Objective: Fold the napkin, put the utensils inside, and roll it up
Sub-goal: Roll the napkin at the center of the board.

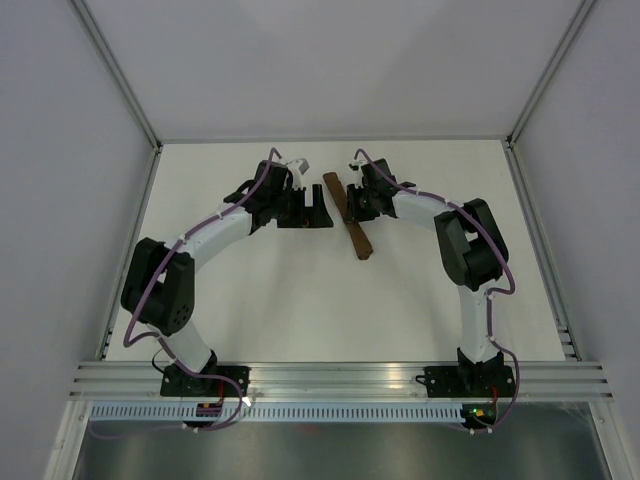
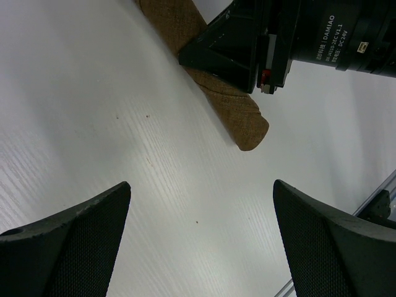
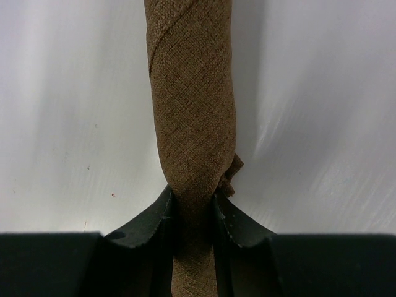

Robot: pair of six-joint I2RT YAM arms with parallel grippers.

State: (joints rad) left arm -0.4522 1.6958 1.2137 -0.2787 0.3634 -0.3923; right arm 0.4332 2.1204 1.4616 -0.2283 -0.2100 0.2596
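Observation:
The napkin (image 1: 357, 240) is a tight brown cloth roll lying slanted on the white table, between the two grippers. My right gripper (image 1: 351, 206) is shut on the napkin (image 3: 192, 93) partway along its length, and its black fingers (image 3: 148, 219) pinch the cloth in. My left gripper (image 1: 321, 216) stands open just left of the roll with nothing between its fingers (image 2: 74, 238). In the left wrist view the napkin's (image 2: 238, 114) free end lies ahead of the left gripper (image 2: 201, 184), apart from it. The utensils are hidden.
White table (image 1: 270, 290) with grey enclosure walls on three sides. An aluminium rail (image 1: 340, 378) runs along the near edge, where both arm bases are bolted. The rail's end (image 2: 378, 203) shows at the right of the left wrist view.

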